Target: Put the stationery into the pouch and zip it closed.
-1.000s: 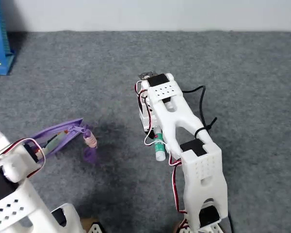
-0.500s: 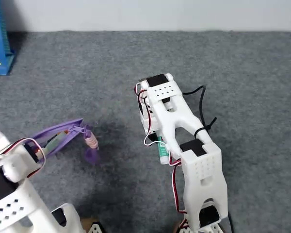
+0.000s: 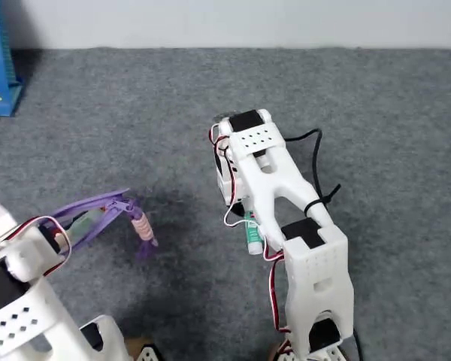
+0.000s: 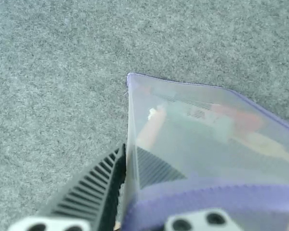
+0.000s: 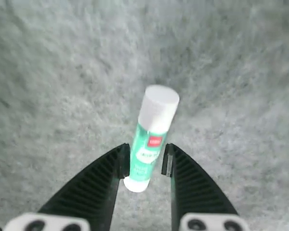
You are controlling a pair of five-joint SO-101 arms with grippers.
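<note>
Currently: pouch clamped, glue stick not gripped

The purple pouch (image 4: 202,144) is pinched at its edge by the left gripper (image 4: 127,168). Seen from the high view, well apart to the pouch's right, a green glue stick (image 5: 151,130) lies between the right gripper's part-open fingers. Its long axis lies along the fingers, white cap pointed away from the wrist.

Part of the glue stick (image 3: 251,234) is hidden beneath the right arm (image 3: 274,180); pouch (image 4: 197,159) contents blurred, indistinct.
</note>
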